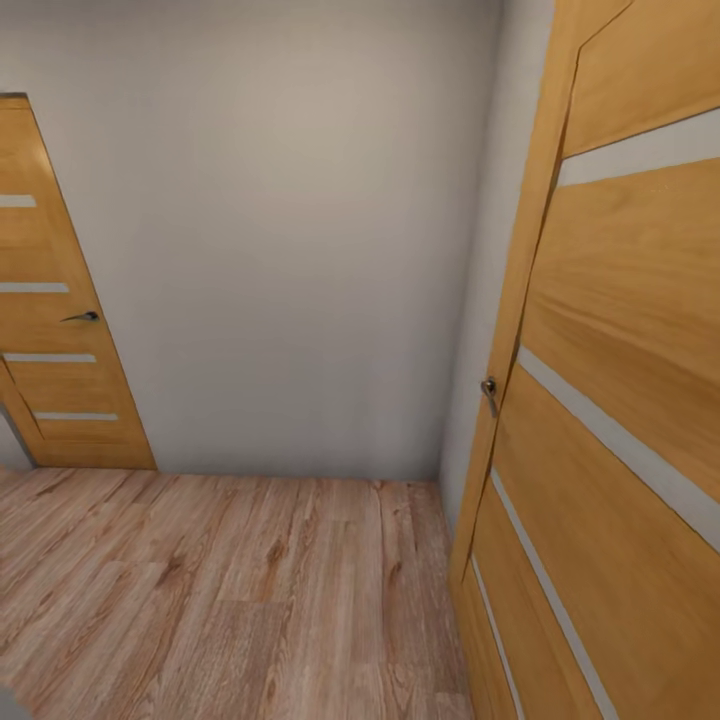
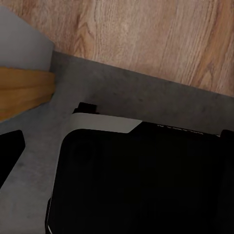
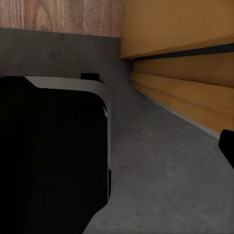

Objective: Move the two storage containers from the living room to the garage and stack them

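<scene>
Head view, near to far: light wood plank flooring [image 1: 230, 590], open oak-veneer door [image 1: 610, 420] w/ pale inlay strips at right, its small metal handle [image 1: 489, 392], plain grey-white wall [image 1: 290, 230], 2nd matching door [image 1: 55, 330] far left. Wrist views: black rounded robot base [image 2: 141, 180] on mottled grey concrete floor [image 3: 165, 165]. Finger state can't tell. No red bins visible.

no readable text, labels, brands, numbers or signs. the two wooden doors [image 1: 620, 400], the grey wall [image 1: 290, 230] and the plank floor [image 1: 230, 600] carry no writing.
</scene>
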